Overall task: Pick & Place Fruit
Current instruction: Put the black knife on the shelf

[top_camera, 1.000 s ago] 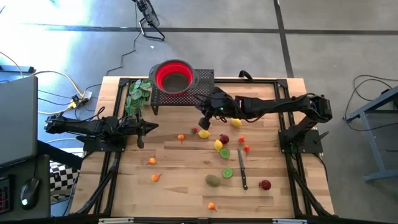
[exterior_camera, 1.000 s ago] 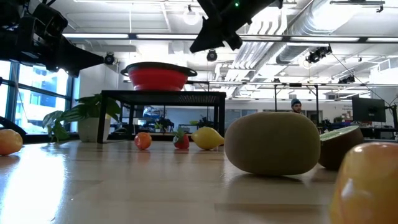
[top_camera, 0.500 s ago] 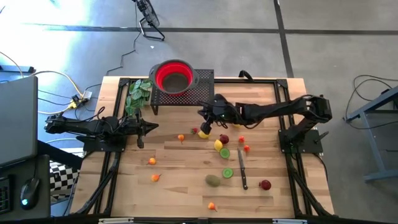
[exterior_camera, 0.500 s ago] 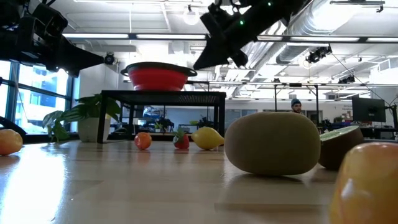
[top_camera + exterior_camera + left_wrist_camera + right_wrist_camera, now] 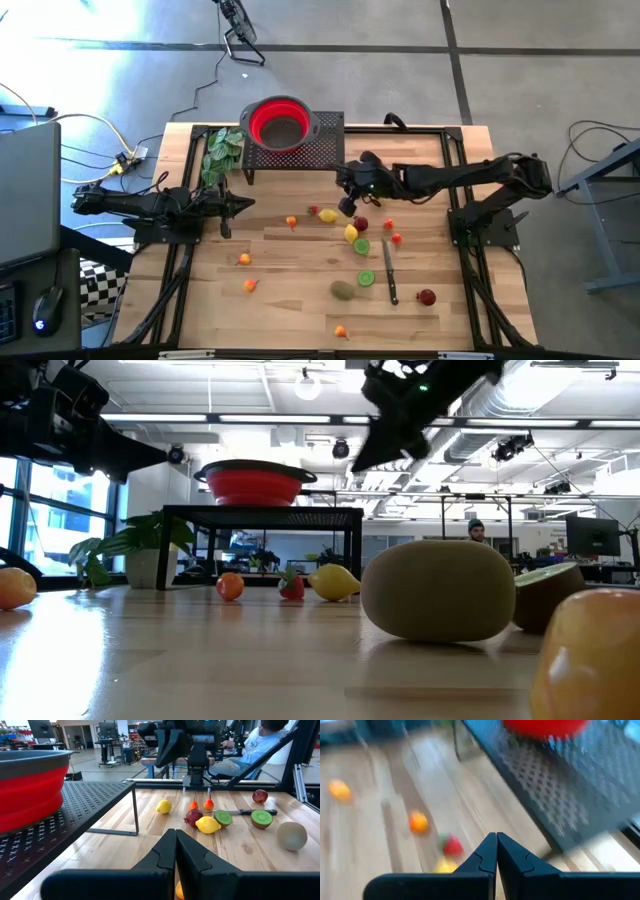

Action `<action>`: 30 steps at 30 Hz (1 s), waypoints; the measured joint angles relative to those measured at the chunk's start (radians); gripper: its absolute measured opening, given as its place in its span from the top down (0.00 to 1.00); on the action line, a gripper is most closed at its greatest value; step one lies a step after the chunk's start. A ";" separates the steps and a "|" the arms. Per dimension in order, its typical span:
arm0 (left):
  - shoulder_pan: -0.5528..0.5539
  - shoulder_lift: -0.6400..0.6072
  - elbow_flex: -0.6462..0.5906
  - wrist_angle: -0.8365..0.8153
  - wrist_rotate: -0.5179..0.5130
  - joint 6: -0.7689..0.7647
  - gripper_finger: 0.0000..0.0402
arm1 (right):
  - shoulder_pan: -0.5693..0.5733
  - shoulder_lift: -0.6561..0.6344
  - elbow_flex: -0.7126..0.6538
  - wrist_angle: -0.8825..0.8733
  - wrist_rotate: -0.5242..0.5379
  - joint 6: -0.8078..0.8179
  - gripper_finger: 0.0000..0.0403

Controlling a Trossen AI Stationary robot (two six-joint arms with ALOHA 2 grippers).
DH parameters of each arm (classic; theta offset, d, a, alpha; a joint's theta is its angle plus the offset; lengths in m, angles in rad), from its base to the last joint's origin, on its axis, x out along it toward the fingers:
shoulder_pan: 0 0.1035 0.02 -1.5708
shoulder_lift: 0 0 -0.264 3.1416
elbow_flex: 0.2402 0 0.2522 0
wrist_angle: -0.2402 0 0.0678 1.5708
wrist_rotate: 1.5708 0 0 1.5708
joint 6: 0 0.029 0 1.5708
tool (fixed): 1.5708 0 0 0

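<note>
Small toy fruit lies scattered on the wooden table: a lemon, a strawberry, an orange piece, a dark red fruit, kiwi halves, a kiwi. My right gripper hangs shut and empty above the table, just right of the lemon and strawberry; its wrist view shows the shut fingers over the strawberry. My left gripper waits shut and level at the table's left; its wrist view shows the shut gripper.
A red bowl sits on a black perforated stand at the far edge. A green leafy bunch lies left of it. A slim knife lies near the kiwi halves. More fruit lies toward the near edge.
My right gripper has moved toward the table's right edge and a little down, away from the stand, staying shut and empty. No fruit has moved.
</note>
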 joint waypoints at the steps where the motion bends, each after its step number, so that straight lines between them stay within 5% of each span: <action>1: 0.000 0.000 0.000 0.000 0.000 0.000 0.99 | 0.000 -0.014 -0.002 -0.032 0.006 0.000 0.99; 13: 0.000 0.000 0.000 -0.001 0.004 -0.001 0.99 | -0.081 -0.151 0.000 -0.437 0.066 -0.011 0.99; 23: 0.000 0.000 0.000 0.000 0.006 0.003 0.99 | -0.144 -0.152 0.001 -0.586 0.061 -0.006 0.99; 30: 0.000 0.000 0.000 0.000 0.006 0.003 0.99 | -0.173 -0.152 0.001 -0.593 -0.015 0.017 0.77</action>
